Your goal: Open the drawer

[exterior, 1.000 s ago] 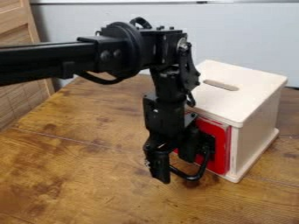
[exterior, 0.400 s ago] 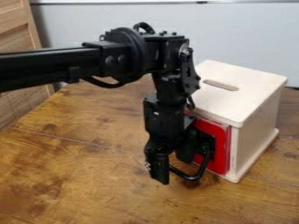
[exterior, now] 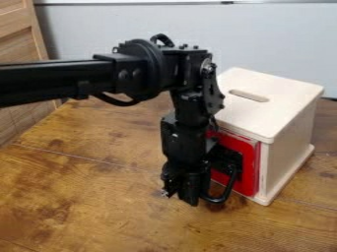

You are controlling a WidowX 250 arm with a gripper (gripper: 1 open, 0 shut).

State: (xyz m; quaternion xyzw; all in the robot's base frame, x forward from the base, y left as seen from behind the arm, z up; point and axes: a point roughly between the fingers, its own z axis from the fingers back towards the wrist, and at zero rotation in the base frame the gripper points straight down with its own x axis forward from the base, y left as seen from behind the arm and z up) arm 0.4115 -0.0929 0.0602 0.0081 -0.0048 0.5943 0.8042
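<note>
The drawer (exterior: 238,156) shows its red front low in the side of a pale wooden cube (exterior: 274,110) at the right. Its black wire loop handle (exterior: 230,183) sticks out toward the left. My gripper (exterior: 192,195) points straight down just in front of the red face. Its black fingers (exterior: 184,189) are drawn close together at the outer end of the loop, shut on the wire. The arm hides the left part of the drawer front, so its centre plate can only partly be seen.
The cube has a slot (exterior: 247,95) on top and stands on a worn wooden table (exterior: 79,197). A wooden panel (exterior: 16,39) rises at the far left. The black arm (exterior: 66,74) spans the view from the left.
The fingers, spread wide around the handle loop in the earlier frames, have closed together on it. The arm has shifted slightly.
</note>
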